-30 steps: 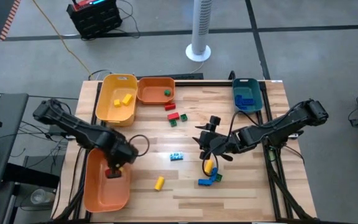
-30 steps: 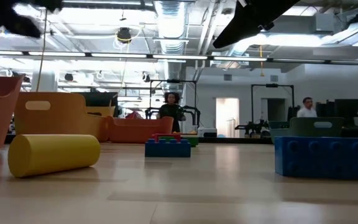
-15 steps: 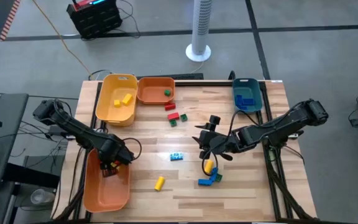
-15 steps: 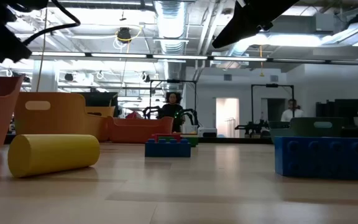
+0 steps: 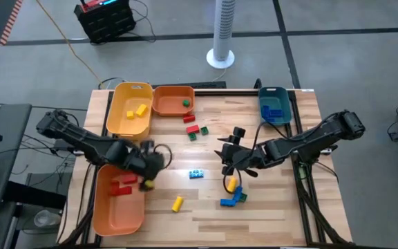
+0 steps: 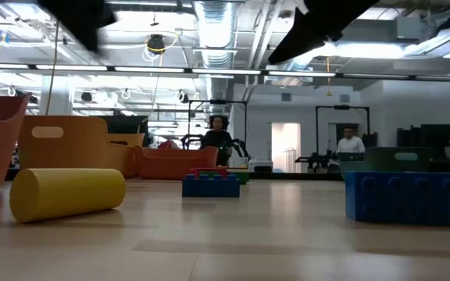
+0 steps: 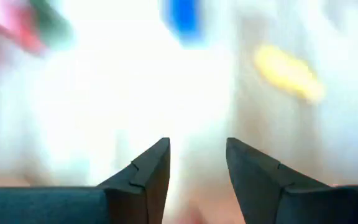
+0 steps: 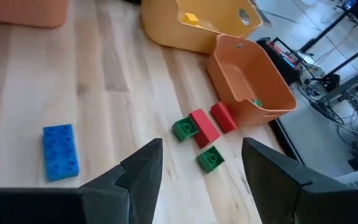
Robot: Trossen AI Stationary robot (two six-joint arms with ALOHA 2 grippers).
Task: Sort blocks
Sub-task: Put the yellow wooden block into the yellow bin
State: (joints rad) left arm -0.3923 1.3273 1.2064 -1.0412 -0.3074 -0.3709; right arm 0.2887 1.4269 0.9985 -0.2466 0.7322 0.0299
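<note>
Left gripper (image 5: 146, 166) has swung off the orange bin (image 5: 101, 216) at the table's (image 5: 254, 214) front-left corner, leaving a red block (image 5: 123, 186) inside; fingers part-open, empty. Right gripper (image 5: 232, 160) hangs part-open, empty, mid-table over the yellow block (image 5: 231, 185). Risk: loose blocks cluster tightly, so a descent likely nudges neighbours or pinches two colours.

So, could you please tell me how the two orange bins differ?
The orange bin at the near left edge is the larger, and it holds red blocks. The orange bin at the far edge is smaller, sits beside the yellow bin, and holds one green block. Both are open-topped orange plastic.
</note>
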